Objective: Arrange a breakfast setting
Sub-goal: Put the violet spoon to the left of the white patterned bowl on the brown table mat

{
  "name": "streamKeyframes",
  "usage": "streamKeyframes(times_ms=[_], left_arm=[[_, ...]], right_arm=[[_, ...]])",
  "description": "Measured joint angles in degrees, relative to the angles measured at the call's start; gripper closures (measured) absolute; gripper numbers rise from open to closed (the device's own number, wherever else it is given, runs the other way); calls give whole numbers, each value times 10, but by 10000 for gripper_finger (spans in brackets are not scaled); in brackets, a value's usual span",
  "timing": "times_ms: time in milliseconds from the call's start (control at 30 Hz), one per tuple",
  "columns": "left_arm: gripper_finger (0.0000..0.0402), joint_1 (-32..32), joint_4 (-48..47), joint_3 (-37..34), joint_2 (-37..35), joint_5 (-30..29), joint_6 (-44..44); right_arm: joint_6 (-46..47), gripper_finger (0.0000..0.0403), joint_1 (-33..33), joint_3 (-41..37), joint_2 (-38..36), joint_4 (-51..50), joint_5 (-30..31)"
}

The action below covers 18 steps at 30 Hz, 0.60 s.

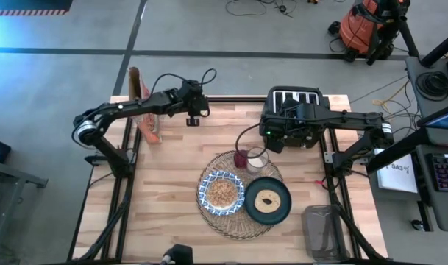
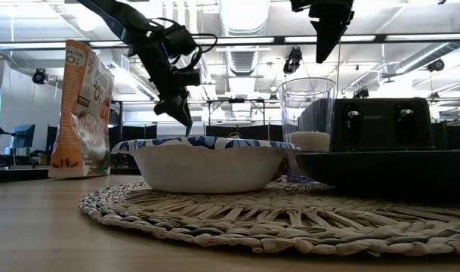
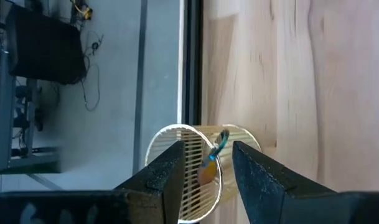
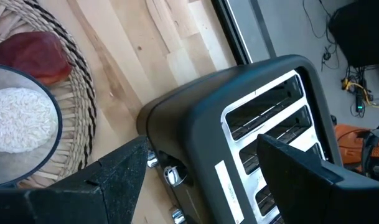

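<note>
The woven placemat carries the patterned bowl, teal plate and glass. The right gripper hovers wide above the toaster; the left gripper is slightly open, holding nothing.

Bright ceiling glare, blurred foreground placemat

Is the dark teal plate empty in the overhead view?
No, the dark teal plate carries a round, tan food item at its centre, and it sits on the woven placemat beside the bowl.
</note>
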Motion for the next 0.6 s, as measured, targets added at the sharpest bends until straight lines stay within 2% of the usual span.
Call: streamKeyframes(times_ms=[333,467,600], left_arm=[[292,9,10,0,37,0,6],[325,13,10,0,39,-1,8],[377,16,11,0,39,-1,12]], right_arm=[[0,115,0,0,0,0,0],[0,118,0,0,0,0,0],[0,119,0,0,0,0,0]])
